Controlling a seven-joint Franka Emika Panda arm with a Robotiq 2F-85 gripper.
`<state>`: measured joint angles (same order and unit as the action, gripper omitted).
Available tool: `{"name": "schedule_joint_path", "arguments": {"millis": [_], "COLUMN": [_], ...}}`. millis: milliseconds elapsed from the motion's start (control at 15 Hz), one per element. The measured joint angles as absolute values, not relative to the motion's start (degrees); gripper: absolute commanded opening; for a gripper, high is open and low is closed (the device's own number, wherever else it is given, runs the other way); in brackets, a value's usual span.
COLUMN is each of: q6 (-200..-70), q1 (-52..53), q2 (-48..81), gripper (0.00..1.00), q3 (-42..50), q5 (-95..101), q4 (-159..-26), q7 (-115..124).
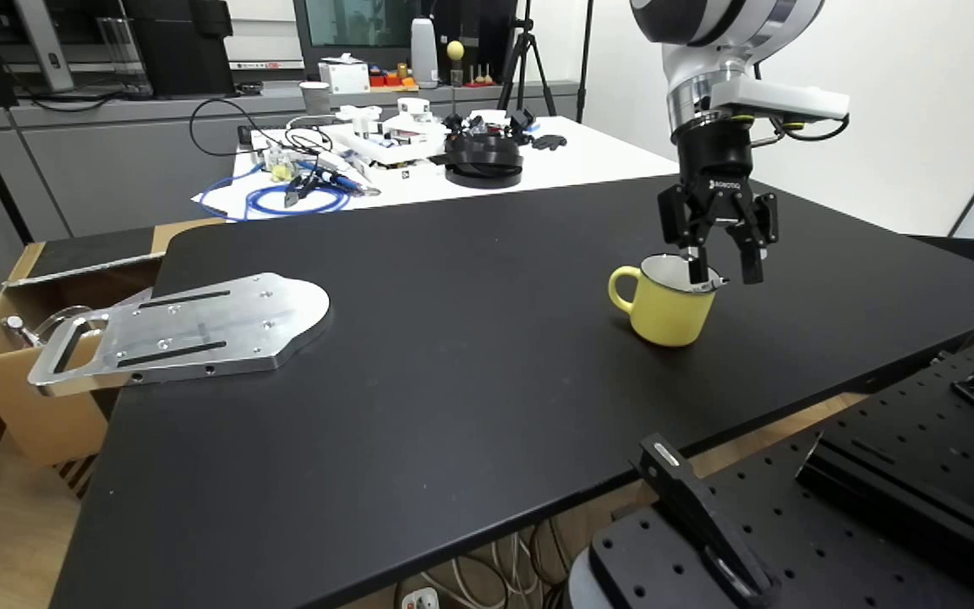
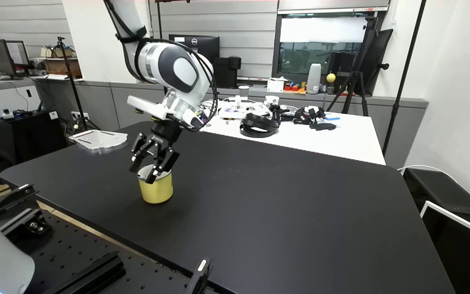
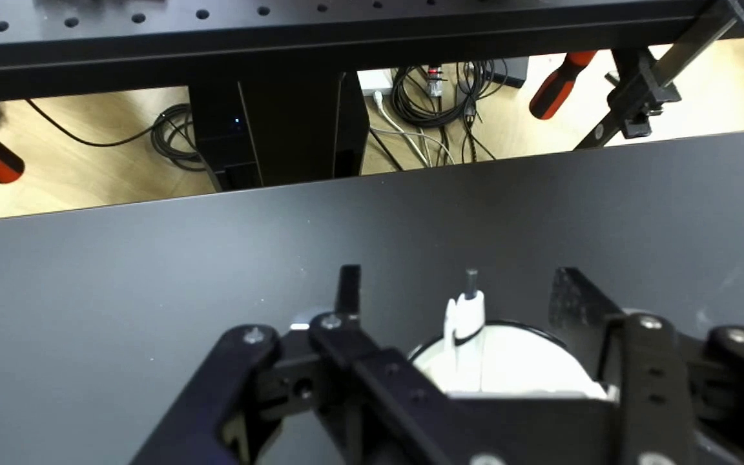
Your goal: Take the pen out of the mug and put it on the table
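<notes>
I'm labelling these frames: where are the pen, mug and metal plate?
Pen (image 3: 472, 316), in the wrist view: white upper part.
Mug (image 1: 671, 314), in an exterior view: yellow outer wall.
Metal plate (image 1: 212, 321), in an exterior view: flat top face.

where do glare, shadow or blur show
Wrist view: the white inside of the squat yellow mug looks washed out, the black two-fingered gripper looks soft nearest the lens; an exterior view: the silver metal plate catches highlights; both exterior views: faint shadow by the mug on the matte black tabletop.

All 3 views are bright. In both exterior views the mug (image 1: 669, 317) casts a soft shadow; in the wrist view the floor (image 3: 582, 110) at right looks overexposed, the gripper (image 3: 459, 292) slightly blurred.
</notes>
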<state>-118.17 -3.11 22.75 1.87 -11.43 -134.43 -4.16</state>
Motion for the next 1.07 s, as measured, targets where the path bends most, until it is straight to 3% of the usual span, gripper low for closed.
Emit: {"name": "schedule_joint_path", "arguments": {"millis": [467,1067], "q6": [-119.3,-115.9], "q1": [-3.2,-3.5], "q2": [23.0,22.5], "gripper": [0.01,0.04], "q3": [1.9,1.9], "q5": [-12.3,-12.8], "q4": [-134.6,-133.0], "q7": [-4.2,-4.2]}}
